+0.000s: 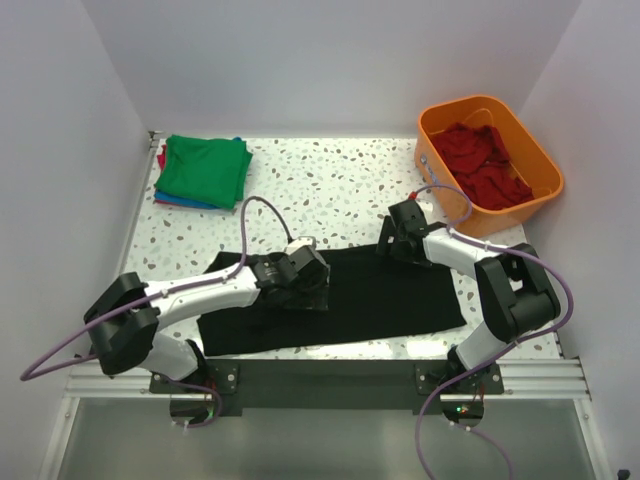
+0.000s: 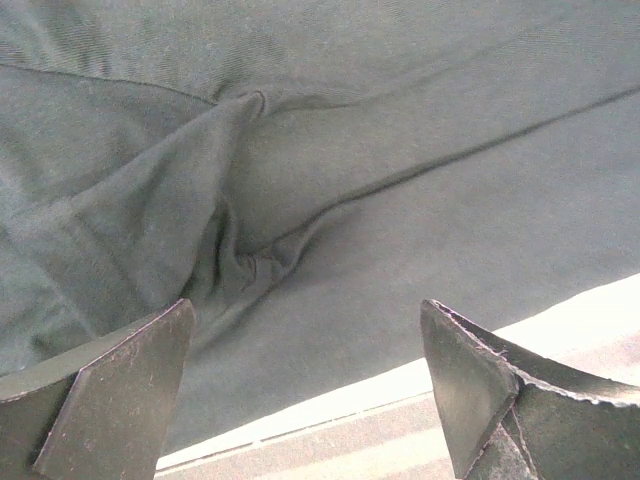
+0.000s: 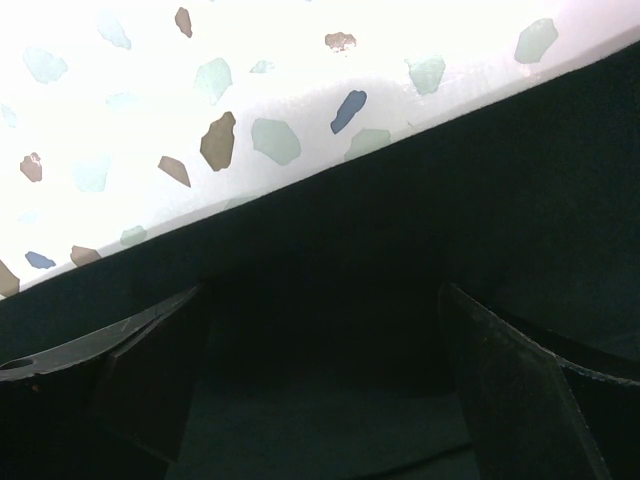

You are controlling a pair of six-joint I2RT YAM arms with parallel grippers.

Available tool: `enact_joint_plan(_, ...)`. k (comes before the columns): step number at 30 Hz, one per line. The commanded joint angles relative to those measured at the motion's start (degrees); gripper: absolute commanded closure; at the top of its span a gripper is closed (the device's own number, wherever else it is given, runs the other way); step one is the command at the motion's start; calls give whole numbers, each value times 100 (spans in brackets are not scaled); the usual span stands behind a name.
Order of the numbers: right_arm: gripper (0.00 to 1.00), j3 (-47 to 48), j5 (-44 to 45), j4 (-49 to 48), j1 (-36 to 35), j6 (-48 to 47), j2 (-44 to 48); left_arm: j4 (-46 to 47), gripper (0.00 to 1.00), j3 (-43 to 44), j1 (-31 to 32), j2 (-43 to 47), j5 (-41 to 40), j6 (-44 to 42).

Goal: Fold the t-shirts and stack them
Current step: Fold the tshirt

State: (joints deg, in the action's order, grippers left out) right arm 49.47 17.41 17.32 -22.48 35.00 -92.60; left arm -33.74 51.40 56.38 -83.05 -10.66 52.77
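The black t-shirt (image 1: 400, 295) lies as a long band across the near part of the bench (image 1: 330, 185), not yet folded small. The left fingers (image 2: 110, 400) hover spread wide over a wrinkle in it, grasping nothing. The right fingers (image 3: 530, 390) are equally released at its far edge. A folded stack (image 1: 205, 170), green on top, sits far left. Red t-shirts (image 1: 480, 165) lie crumpled in the orange tub (image 1: 545, 170), so the task looks roughly half done.
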Motion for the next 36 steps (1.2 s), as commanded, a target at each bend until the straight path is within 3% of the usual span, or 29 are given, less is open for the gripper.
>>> enact_joint_plan(1, 1, -52, 26, 263, 24, 112, -83, 193, 0, -33, 49, 718, -172, -92)
enact_joint_plan(4, 1, -43, 8, 254, 16, 112, -92, -457, 0, 125, -144, 869, -1104, 75)
enact_joint_plan(9, 1, -61, -18, 245, 16, 138, -101, 5, 0, -121, -1058, 852, -948, -381)
enact_joint_plan(21, 1, -43, 43, 289, 16, 138, -153, 693, 0, -419, -1085, 52, -200, -409)
enact_joint_plan(36, 1, 27, 149, 430, 24, 103, -197, 807, 0, -587, -866, 316, 274, -373)
